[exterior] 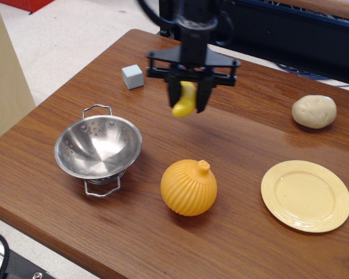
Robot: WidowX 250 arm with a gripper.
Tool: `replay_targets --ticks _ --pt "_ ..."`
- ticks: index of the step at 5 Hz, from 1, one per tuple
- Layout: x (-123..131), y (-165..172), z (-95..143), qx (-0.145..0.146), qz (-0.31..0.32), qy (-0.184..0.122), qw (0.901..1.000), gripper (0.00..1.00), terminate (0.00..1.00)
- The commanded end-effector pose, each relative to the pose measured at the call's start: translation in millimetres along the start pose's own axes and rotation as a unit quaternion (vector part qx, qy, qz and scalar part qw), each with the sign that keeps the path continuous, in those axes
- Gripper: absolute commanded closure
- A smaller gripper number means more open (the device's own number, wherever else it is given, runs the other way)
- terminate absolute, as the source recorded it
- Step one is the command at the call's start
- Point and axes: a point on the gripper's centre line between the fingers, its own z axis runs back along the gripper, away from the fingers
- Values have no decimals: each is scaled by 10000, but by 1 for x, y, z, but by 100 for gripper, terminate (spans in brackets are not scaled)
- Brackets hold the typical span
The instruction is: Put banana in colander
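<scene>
My black gripper [188, 100] is shut on the small yellow banana [185, 101] and holds it hanging in the air above the wooden table [250, 139]. The banana's lower end sticks out below the fingers. The shiny steel colander [98, 146] with wire loop handles stands empty at the left front of the table, down and to the left of the gripper, well apart from it.
A ribbed orange onion-like toy [188, 187] sits at the front middle. A pale yellow plate [305, 195] lies at the right front. A beige potato toy [314, 111] sits at the right back. A grey-blue cube [132, 76] sits at the left back.
</scene>
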Motion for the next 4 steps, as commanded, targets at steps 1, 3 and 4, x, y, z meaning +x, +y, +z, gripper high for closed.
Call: replay_targets --ticks 1,3,4 --pt "-37 55 28 -112 -265 -234 9993 100 0" --pt "-55 80 8 180 -285 -408 9986 100 0" --pt "-54 79 2 265 -192 -301 9990 0 0"
